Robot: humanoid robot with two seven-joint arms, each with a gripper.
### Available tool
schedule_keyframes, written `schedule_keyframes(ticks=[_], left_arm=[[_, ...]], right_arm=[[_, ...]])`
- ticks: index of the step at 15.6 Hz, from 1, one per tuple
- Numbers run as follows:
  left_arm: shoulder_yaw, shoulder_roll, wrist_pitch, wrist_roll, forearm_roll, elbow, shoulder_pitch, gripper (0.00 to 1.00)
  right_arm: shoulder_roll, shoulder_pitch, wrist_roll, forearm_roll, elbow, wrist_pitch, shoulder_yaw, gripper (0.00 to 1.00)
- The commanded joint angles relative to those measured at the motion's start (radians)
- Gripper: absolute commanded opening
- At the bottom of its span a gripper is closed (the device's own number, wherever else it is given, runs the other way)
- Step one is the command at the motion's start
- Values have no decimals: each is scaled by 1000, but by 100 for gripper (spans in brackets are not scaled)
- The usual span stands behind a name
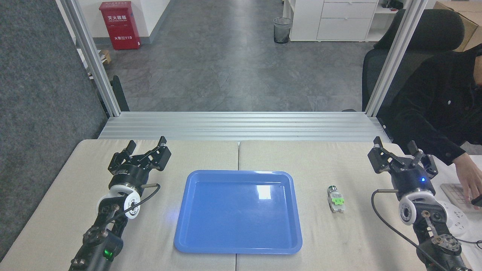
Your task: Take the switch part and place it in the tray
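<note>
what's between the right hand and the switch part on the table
Nothing: in the head view, only bare table separates the right hand from the switch part. The tray lies on the part's other side.

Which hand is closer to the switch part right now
The right hand. It hovers open just right of the switch part and farther back. The left hand, also open, sits to the left of the blue tray.

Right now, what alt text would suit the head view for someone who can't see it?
A small switch part lies on a beige table right of an empty blue tray. The open left gripper and right gripper hover at either side; a person's hand rests far right.
</note>
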Motion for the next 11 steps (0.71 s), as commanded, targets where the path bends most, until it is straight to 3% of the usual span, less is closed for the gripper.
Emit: schedule_keyframes(ticks=[1,11], left_arm=[[1,0,0,1,0,0,0,100],[1,0,0,1,0,0,0,100]], right_arm=[[-1,-3,1,1,0,1,-9,99],[1,2,1,2,0,1,-9,99]])
